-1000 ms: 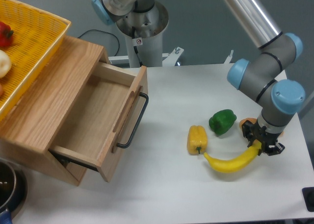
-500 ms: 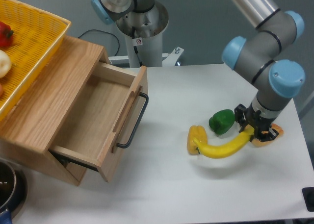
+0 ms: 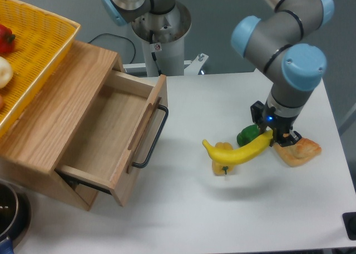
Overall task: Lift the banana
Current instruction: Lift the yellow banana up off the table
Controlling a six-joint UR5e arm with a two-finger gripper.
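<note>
We have the banana (image 3: pixel 239 151) pinched by one end in our gripper (image 3: pixel 272 136); we should lift straight, keeping the nine-o'clock tip above the yellow pepper (image 3: pixel 222 159).

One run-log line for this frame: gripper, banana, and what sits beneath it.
gripper: shut on banana | banana: lifted off table, held at one end | below: yellow pepper, green pepper | pastry: on table | drawer: open

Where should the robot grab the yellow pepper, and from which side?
From above, I'd guess, across the yellow pepper's blocky body, because it lies on its side on the table and its stem is tiny. But the banana, held in the gripper, hangs over the pepper now, so that has to move away first.
</note>
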